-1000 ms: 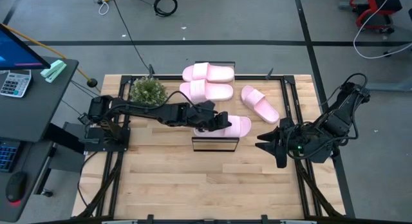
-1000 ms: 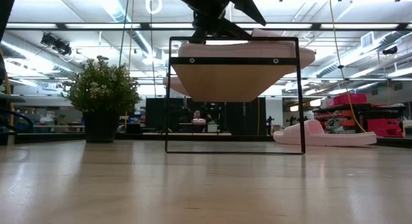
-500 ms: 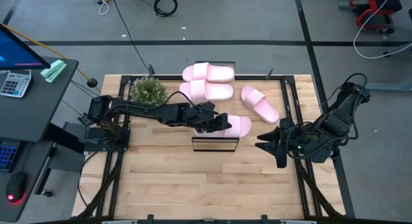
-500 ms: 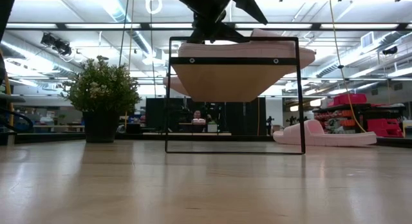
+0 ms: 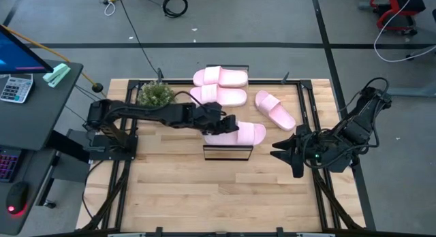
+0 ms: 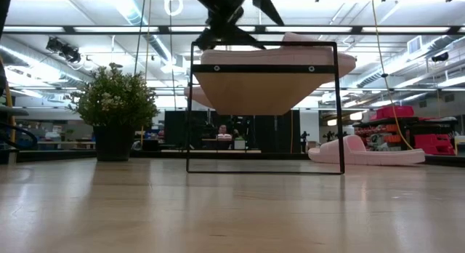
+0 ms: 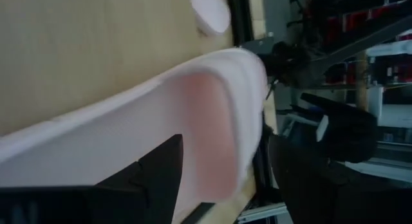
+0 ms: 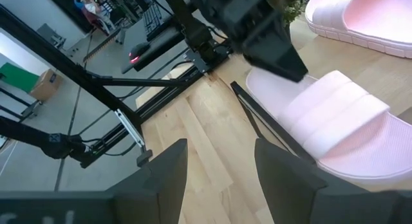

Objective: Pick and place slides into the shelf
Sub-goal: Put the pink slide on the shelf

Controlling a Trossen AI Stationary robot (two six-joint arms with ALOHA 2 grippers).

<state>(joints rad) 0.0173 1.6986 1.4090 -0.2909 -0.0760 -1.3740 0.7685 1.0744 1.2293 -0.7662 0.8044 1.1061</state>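
One pink slide [image 5: 242,133] lies atop the shelf [image 5: 227,152], the left gripper [image 5: 219,121] at its heel end, fingers spread and clear of the foam, apparently letting go; two more slides [image 5: 219,77] lie on the shelf behind and one waits on the table, while the right gripper [image 5: 283,150] idles open near the table's right edge

Both arms are matte black, jointed links with thin black cables, each ending in a two-fingered claw.
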